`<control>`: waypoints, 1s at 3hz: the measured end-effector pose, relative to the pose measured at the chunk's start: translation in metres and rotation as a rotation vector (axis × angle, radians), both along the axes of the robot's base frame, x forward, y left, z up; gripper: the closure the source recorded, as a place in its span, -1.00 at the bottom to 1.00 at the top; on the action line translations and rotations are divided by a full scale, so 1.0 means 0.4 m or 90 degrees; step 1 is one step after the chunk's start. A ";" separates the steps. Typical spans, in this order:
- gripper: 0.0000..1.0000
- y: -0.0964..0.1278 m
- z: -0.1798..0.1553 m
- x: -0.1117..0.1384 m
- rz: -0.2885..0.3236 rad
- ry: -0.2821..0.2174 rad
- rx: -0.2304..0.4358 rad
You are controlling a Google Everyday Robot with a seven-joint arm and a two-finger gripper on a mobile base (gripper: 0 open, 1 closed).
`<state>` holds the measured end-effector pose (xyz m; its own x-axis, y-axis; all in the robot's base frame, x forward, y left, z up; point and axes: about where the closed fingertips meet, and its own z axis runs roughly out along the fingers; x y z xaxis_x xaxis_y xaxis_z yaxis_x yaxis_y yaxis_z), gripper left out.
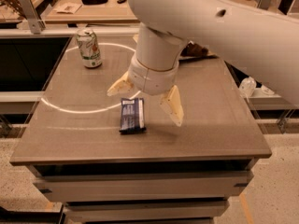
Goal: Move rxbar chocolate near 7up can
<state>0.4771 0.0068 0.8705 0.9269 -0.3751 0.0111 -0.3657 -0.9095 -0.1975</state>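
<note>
The rxbar chocolate (132, 115), a flat dark blue bar with pale lettering, lies on the brown table (84, 129) near the front middle. The 7up can (88, 48) stands upright at the back left of the table. My gripper (145, 98) hangs over the table with its two tan fingers spread wide. One finger (120, 85) is just behind and left of the bar. The other finger (172, 105) is to the bar's right. The fingers hold nothing.
A dark bag-like object (195, 51) is partly hidden behind my arm at the back of the table. A second table (65, 13) with small items stands behind. A white bag (247, 86) lies on a low surface to the right.
</note>
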 end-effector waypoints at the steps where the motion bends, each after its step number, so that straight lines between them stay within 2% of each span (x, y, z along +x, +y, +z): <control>1: -1.00 -0.011 0.004 0.011 0.041 0.008 -0.040; 2: -1.00 0.001 -0.008 0.011 0.103 0.000 -0.070; 3: -1.00 0.019 -0.032 0.026 0.157 -0.013 -0.083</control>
